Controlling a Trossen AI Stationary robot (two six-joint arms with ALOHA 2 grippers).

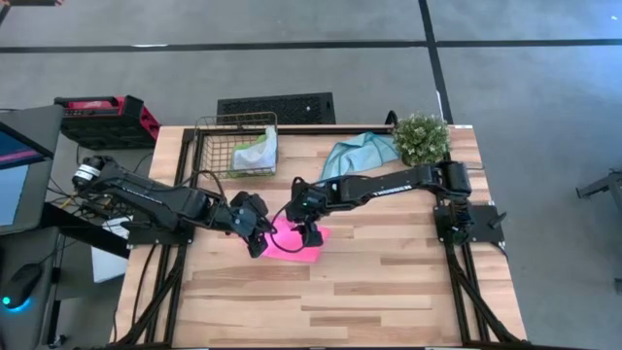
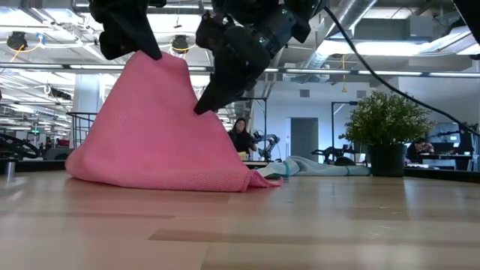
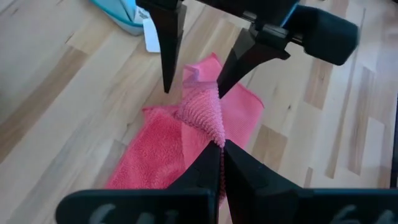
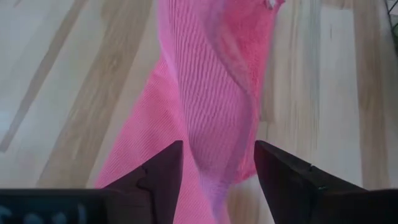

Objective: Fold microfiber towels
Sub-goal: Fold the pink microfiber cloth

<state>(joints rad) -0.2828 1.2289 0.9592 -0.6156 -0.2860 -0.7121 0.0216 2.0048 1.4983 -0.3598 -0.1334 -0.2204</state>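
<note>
- We, the left gripper (image 3: pixel 221 149), pinch a raised ridge of the soft hot pink microfiber towel (image 1: pixel 296 240) with our fingers pressed together on the cloth, so one part hangs lifted while the rest trails on the light wooden slatted table (image 1: pixel 389 282).
- The low view shows why: the pink towel stands like a tent, its lower hem resting on the wood, which we judge gives a free edge to carry over for a fold.
- We, the right gripper (image 4: pixel 217 165), hold our fingers spread apart on either side of the hanging cloth without closing on it; the fabric passes between the jaws, loose.
- Both grippers meet just above the middle of the table, close together over the same towel.
- The light teal-blue microfiber towel (image 1: pixel 358 153) lies crumpled at the far edge beside the small green potted plant (image 1: pixel 421 138), well apart from the work.
- A pale cloth (image 1: pixel 257 152) sits in the black wire basket (image 1: pixel 207 156), waiting its turn, we judge.
</note>
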